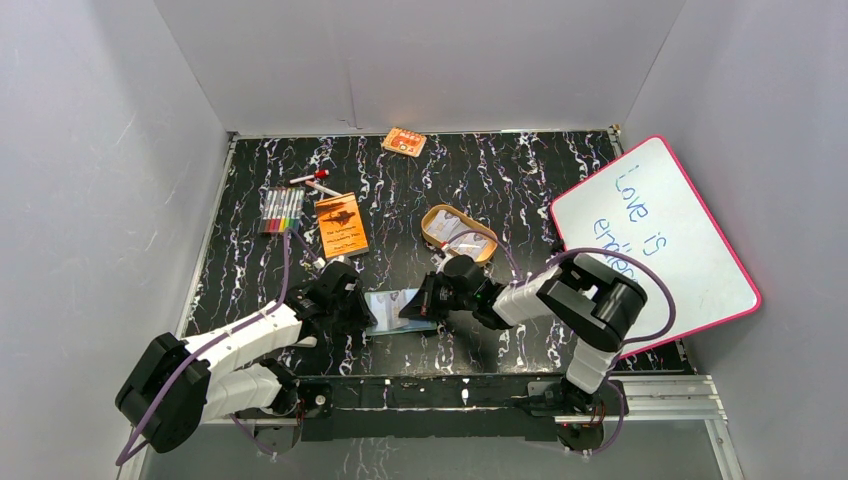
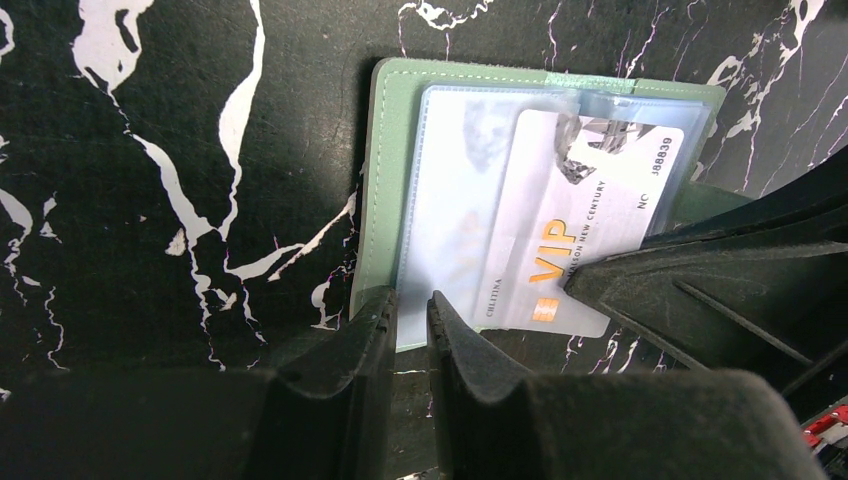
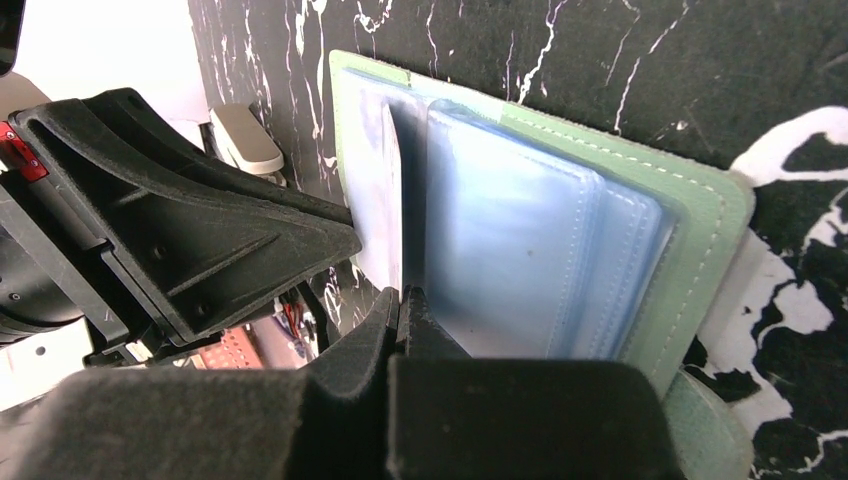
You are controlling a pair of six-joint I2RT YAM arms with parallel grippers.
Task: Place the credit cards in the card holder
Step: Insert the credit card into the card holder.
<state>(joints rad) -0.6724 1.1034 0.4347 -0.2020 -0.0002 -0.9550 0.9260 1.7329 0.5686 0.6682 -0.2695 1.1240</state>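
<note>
A: Grips, quick?

B: The right gripper [image 3: 400, 300] is pressed together on the edge of one credit card [image 2: 600, 200]. The left gripper [image 2: 410, 318] is nearly closed and rests on top of the card holder [image 2: 385, 180] near its lower left corner. The holder lies open on the table, lower centre of the top view, between the two arms. The card sits tilted over the clear sleeves [image 3: 510, 230]. Its top edge looks tucked under a plastic flap and most of it is outside.

A: What could go wrong?

B: My guess is that the card is skewed to the sleeve mouth. A push could catch a corner on the seam, or slide the card over the sleeve instead of into it. The sleeves are floppy (several, fanned), so it could also slip between two leaves. The left gripper only rests on the holder, and if it slips the holder skids with the push. The fingers are very close and could bump.

A: Counts?

B: One card holder. One credit card is clear, and a faint pale shape behind the left-hand sleeve may be a second, cannot tell. One tan tray [image 1: 440, 215], contents too small to name. One orange booklet [image 1: 341, 224], one orange-and-white packet [image 1: 404, 141], one whiteboard [image 1: 690, 260], one marker pack [image 1: 282, 210] (pens not counted).
</note>
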